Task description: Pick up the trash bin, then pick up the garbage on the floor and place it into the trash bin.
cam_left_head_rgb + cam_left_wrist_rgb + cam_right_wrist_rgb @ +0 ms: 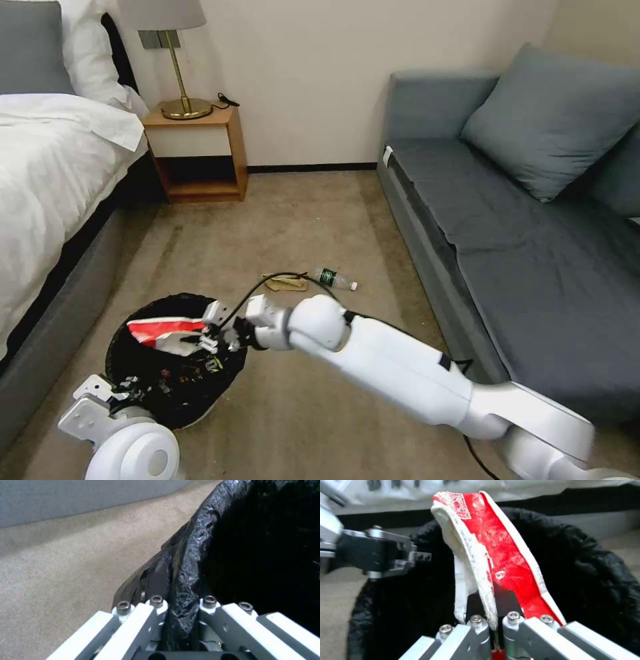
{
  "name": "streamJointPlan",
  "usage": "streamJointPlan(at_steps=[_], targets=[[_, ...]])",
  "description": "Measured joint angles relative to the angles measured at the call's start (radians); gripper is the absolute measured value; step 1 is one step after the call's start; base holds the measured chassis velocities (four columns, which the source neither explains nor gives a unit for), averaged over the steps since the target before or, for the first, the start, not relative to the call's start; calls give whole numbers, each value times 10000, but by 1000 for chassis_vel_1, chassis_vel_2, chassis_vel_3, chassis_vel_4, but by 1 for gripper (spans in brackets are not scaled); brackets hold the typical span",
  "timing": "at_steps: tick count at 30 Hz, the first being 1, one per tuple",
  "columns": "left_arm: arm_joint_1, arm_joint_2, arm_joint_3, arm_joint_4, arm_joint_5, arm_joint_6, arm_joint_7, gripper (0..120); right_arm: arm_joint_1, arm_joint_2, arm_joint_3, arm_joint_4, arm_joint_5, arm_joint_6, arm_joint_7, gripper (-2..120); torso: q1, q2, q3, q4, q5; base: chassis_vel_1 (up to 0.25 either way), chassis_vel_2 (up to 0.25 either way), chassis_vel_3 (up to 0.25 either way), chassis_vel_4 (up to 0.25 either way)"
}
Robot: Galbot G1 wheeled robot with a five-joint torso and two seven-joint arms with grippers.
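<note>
The robot's right arm (400,367) is a glossy white tube with a ball-shaped joint, a small black patch on its casing and a thin black cable (267,283) looping above the wrist. The right gripper (493,622) has pale grey slanted bars fastened with dark hex-socket screws, and black pads. The left gripper (180,610) has the same pale bars and screws, behind it a round white housing (137,453).

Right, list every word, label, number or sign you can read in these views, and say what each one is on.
No text can be read.
red-and-white packet, held over the trash bin by the right gripper: a printed code square and a small white mark, both blurred.
bottle on the carpet: green label, too small.
left gripper, clamped on the bin's rim: no marking.
</note>
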Motion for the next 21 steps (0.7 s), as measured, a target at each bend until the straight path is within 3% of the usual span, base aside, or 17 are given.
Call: streamJointPlan(at_steps=[8, 11, 14, 21], targets=[[1, 29, -79, 10, -1, -7, 0, 0, 61, 141, -87, -345, -14, 74, 23, 1, 0, 0, 0, -2, 0, 0, 0, 0, 0], [-8, 36, -86, 14, -5, -8, 0, 0, 62, 126, -86, -354, -14, 98, 36, 9, 0, 0, 0, -1, 2, 0, 0, 0, 0], [-47, 31, -52, 55, -11, -11, 2, 0, 26, -47, -82, -333, -14, 186, 83, 27, 0, 0, 0, -3, 2, 0, 0, 0, 0], [-55, 28, -41, 82, -16, -16, 5, 0, -79, -127, -57, -224, -27, 186, 172, 52, 0, 0, 0, -2, 2, 0, 0, 0, 0]])
